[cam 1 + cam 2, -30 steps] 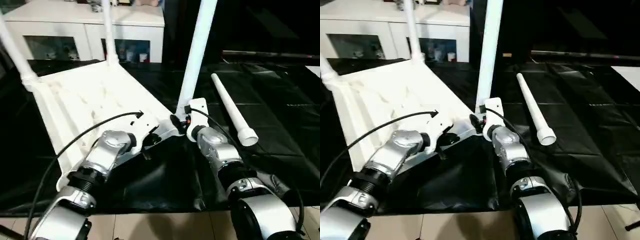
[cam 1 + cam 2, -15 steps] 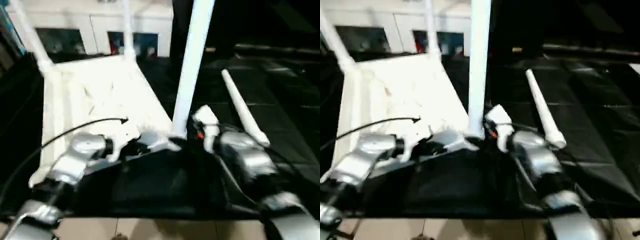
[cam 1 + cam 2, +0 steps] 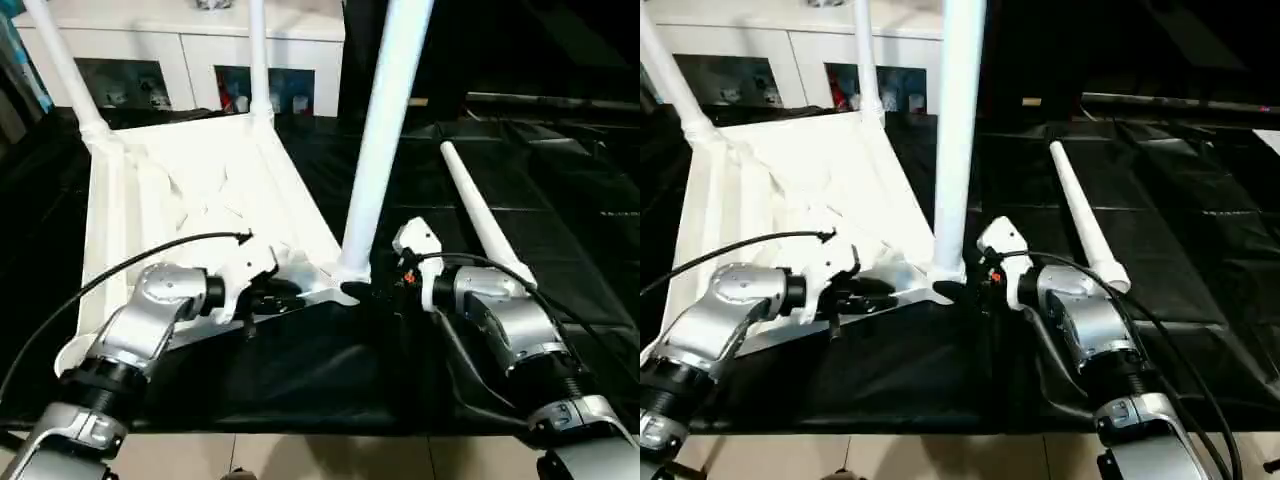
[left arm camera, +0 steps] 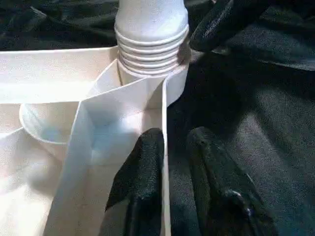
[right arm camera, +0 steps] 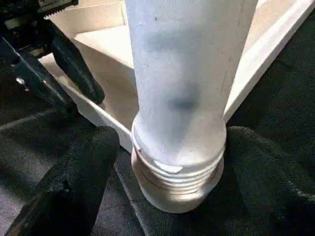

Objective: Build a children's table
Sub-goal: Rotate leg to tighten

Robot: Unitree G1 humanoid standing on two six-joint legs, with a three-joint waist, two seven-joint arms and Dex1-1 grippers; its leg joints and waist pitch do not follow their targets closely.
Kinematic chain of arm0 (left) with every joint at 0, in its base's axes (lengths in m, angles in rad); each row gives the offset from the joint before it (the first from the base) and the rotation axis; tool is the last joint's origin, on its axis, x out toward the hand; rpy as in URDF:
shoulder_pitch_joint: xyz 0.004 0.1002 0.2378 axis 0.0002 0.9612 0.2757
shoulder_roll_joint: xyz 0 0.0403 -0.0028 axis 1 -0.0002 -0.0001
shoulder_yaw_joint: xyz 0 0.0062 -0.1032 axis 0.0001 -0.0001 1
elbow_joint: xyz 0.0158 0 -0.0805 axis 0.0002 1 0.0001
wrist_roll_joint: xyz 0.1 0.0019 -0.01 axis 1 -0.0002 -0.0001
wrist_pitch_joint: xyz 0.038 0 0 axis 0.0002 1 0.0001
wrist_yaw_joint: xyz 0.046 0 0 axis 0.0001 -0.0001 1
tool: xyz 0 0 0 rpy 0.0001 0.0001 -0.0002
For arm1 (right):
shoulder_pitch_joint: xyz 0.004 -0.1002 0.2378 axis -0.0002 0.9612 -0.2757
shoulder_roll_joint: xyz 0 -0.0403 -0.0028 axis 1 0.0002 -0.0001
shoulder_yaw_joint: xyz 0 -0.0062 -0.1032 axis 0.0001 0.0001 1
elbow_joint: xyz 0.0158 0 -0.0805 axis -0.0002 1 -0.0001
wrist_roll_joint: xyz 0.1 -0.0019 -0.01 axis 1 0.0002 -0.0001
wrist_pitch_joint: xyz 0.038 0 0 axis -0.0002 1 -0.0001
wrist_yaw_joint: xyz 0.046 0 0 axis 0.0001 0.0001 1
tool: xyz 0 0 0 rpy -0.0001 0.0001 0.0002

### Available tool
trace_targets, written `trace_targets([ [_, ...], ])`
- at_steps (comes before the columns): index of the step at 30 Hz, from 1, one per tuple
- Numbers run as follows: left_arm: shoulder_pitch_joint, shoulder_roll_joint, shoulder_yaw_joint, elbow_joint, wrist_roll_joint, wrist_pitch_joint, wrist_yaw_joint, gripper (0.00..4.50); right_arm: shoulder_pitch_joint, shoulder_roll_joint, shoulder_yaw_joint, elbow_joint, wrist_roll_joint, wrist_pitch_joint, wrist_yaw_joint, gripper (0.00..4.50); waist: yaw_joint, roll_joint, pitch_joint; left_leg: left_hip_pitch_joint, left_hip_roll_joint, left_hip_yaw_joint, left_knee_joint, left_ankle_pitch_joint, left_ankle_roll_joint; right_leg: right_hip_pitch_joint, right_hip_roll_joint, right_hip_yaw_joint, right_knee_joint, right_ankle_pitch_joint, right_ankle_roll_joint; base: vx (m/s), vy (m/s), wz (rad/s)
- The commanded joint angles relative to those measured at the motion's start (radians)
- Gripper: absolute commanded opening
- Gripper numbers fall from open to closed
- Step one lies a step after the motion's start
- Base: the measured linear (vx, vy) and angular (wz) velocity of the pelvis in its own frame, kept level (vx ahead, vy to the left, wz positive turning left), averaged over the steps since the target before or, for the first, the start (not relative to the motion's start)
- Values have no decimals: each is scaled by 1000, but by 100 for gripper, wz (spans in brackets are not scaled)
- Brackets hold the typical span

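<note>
A black sheet (image 3: 560, 200) is spread over a work table, with a white cabinet (image 3: 190, 60) behind it. On the sheet the upturned tabletop (image 3: 200, 190) is laid with three legs standing, and a fourth leg (image 3: 485, 225) lies loose beside it. The tabletop's near wall is straddled narrowly by the left gripper (image 4: 170, 147), and the near corner leg (image 5: 182, 88) is flanked by the right gripper (image 5: 172, 152), fingers wide.

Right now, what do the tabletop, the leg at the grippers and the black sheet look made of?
Tabletop: white moulded plastic, matte, judging by thin ribs underneath. Leg: smooth white plastic tube, likely, with moulded threads at its base. Sheet: black, glossy, creased, probably plastic film.
</note>
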Motion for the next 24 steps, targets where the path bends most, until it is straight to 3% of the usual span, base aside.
trace_targets([
  [1, -20, 5, -6, 13, 16, -11, 10, 99, 8, -5, 0, -20, 13, 7, 5, 383, 2, 5, -72, 7, 25, -3, -61, -208, 18, 68, -60, 43, -66, -236, -167, 0, 0, 0],
  [8, -22, 17, -17, 33, 42, -15, 22, 99, 11, -4, 0, -34, 11, 17, -1, 383, 0, 5, -72, 9, 26, -3, -61, -212, 15, 66, -59, 43, -66, -244, -166, 0, 0, 0],
  [20, -20, 17, -15, 40, 34, 12, 7, 8, -12, 14, 1, 13, -14, -7, -43, 383, 0, 5, -71, 9, 26, -4, -61, -224, 8, 64, -61, 43, -66, -259, -170, 0, 0, 0],
  [24, -20, 14, -16, 40, 32, 13, 4, 8, -31, 31, 15, 50, -35, -28, -66, 383, -2, 6, -70, 9, 25, -4, -60, -237, 3, 63, -63, 43, -68, -283, -166, 0, 0, 0],
])
